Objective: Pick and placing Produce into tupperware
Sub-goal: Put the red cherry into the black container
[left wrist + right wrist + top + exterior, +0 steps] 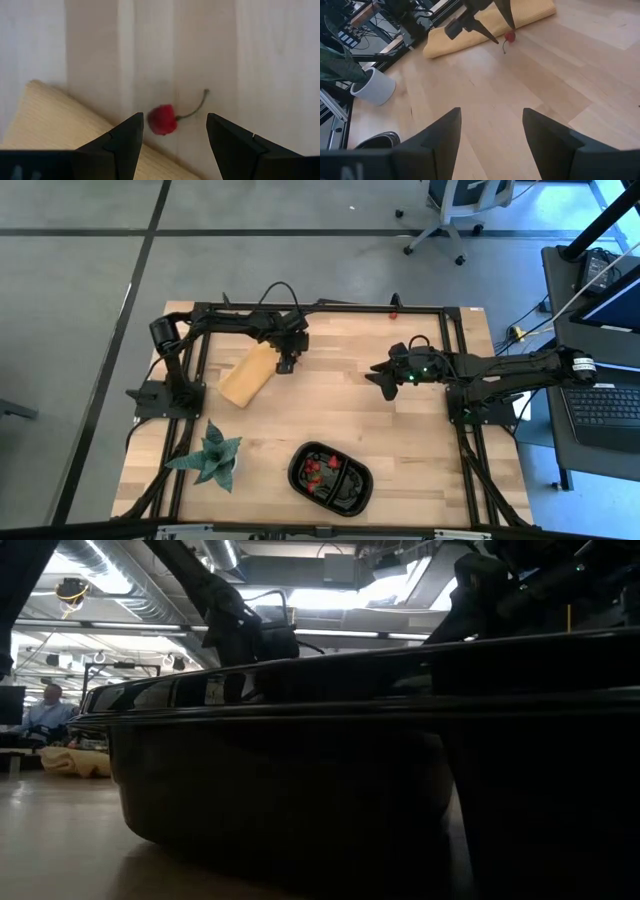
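**A:** Where does the left gripper (172, 131) stand?

**B:** At the far side of the wooden table (350, 415), just beside the tan cloth (249, 374); its two dark fingers (125, 137) are spread wide, pointing down on either side of one small red fruit (162, 119) with a thin curved stem; the fruit lies on the bare wood right at the cloth's edge, untouched and not gripped; the right wrist view shows the same fruit (509, 36) between those fingertips, with the cloth (490, 22) behind it.

**A:** And the right gripper (491, 131)?

**B:** It hangs above the middle-right of the table, well apart from the fruit; its fingers are parted with nothing between them, only bare wood beneath.

**A:** The tupperware?

**B:** The black tray (355, 490) sits at the near edge of the table, well apart from both grippers; several red pieces (318, 467) already lie in its compartments; in the low view its dark glossy wall (300, 780) fills most of the picture.

**A:** Anything else on the table?

**B:** A green spiky plant (212, 457) in a white pot (376, 87) at the near left; one more red fruit (394, 311) by the far frame rail; a seated person (45, 712) shows in the room beyond.
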{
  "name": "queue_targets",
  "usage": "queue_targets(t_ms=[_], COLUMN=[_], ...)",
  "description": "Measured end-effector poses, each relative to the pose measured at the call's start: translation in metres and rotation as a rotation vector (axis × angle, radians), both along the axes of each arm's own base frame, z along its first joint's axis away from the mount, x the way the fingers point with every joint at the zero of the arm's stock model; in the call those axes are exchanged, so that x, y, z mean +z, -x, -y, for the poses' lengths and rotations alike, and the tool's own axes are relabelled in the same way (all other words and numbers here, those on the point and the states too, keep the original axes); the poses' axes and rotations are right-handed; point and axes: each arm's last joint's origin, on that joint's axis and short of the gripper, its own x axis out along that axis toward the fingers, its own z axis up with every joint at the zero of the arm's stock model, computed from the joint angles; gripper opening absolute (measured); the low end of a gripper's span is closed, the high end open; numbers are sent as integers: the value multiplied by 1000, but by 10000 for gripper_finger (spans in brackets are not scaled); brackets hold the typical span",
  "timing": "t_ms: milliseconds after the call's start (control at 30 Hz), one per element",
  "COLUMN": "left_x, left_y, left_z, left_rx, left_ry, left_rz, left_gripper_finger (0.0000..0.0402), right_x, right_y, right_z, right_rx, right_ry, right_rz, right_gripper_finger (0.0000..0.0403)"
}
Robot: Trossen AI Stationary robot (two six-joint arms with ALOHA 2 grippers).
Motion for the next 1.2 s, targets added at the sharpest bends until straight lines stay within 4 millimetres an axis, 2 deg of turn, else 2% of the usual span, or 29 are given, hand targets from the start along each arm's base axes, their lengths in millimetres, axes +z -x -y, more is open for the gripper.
queue_targets(t_ms=[233, 500, 667, 1200], left_x=[1, -17, -19, -20], left_y=[-1, -4, -4, 0], left_z=[-3, -3, -4, -1], left_rx=[18, 12, 10, 11], left_ry=[-45, -12, -8, 20], left_rz=[8, -38, -38, -87], left_gripper_finger=[212, 212, 211, 162], right_x=[0, 0, 0, 0], right_y=[0, 0, 0, 0], right_z=[0, 0, 0, 0], right_rx=[0, 0, -1, 0], right_ry=[0, 0, 0, 0], right_rz=[0, 0, -1, -1], right_gripper_finger=[214, 214, 214, 214])
